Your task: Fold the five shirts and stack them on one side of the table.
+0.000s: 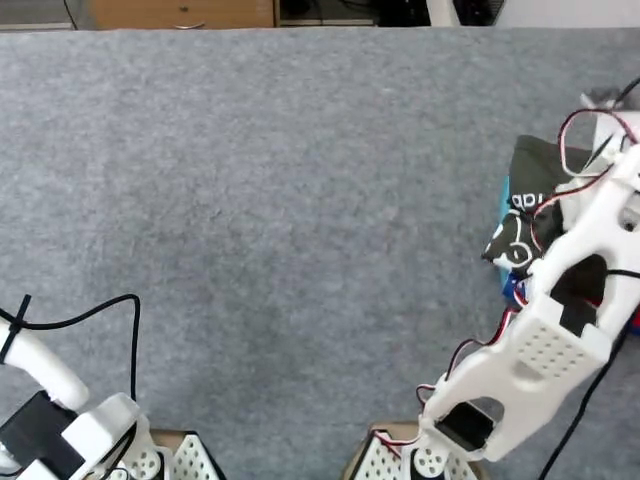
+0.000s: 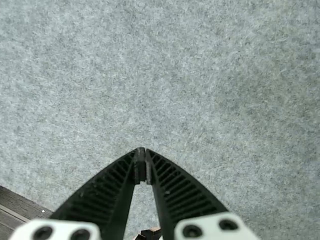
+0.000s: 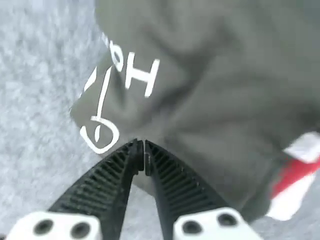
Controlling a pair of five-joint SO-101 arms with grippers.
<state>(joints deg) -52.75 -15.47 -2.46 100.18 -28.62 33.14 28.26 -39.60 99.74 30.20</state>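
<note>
A dark olive shirt (image 1: 533,170) with white print tops a rumpled pile at the table's right edge. Teal cloth (image 1: 505,200) and blue cloth (image 1: 513,288) peek out from under it. My right arm (image 1: 550,340) stretches over this pile. Seen from the wrist, my right gripper (image 3: 140,152) is shut, its tips just above the near edge of the olive shirt (image 3: 215,90), with no fabric seen between them. A red and white garment (image 3: 295,172) lies beside it. My left gripper (image 2: 140,165) is shut on nothing, above bare grey felt near the table's front edge.
Grey felt (image 1: 280,200) covers the whole table, bare across the left and middle. My left arm (image 1: 60,400) sits folded back at the front left corner with a black cable (image 1: 135,330) looping above it. A wooden cabinet (image 1: 180,12) stands beyond the far edge.
</note>
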